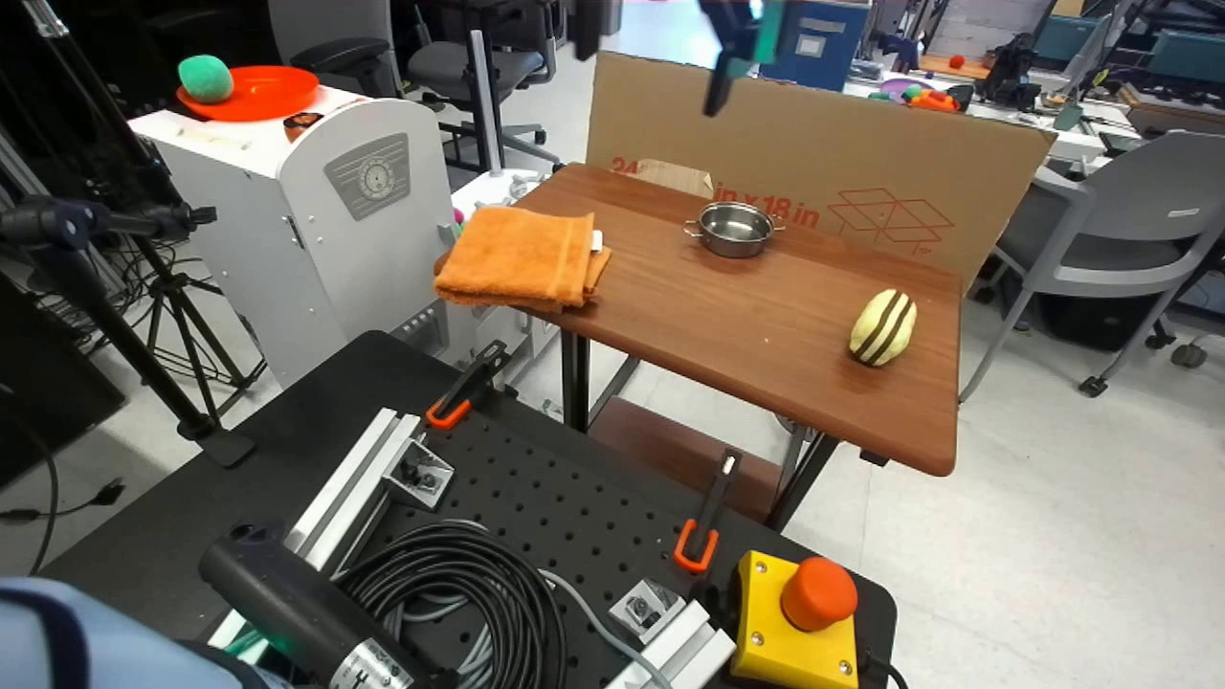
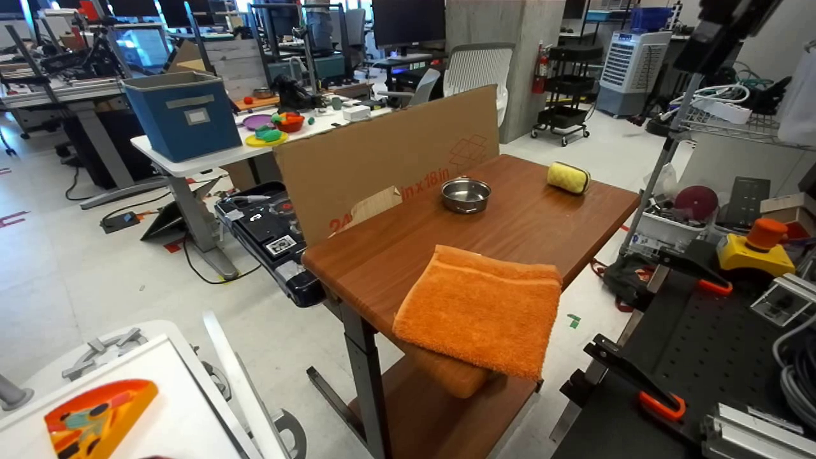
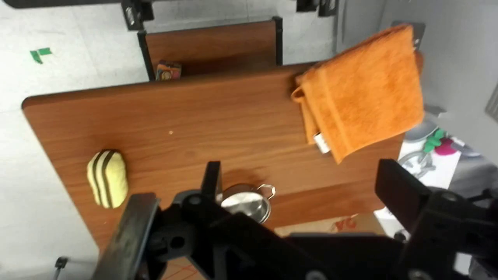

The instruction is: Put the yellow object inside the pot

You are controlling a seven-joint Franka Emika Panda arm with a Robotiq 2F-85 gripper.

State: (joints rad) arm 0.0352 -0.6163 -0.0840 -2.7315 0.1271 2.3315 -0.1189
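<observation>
Your pincer (image 3: 299, 175) is spread wide; yellow obj (image 1: 882, 327) lies on tabletop (image 1: 718, 306) nr its edge, outside & well apart fr pot (image 1: 735, 230), whose bare metal inside you see in both ext views

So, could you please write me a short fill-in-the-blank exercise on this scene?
1. The folded cloth is coloured ____.
2. The pot has ____ side handles.
3. Of the pot and the folded cloth, the ____ lies nearer the yellow object.
4. The fingers are ____, not closed.
Missing words: orange; two; pot; open.
</observation>
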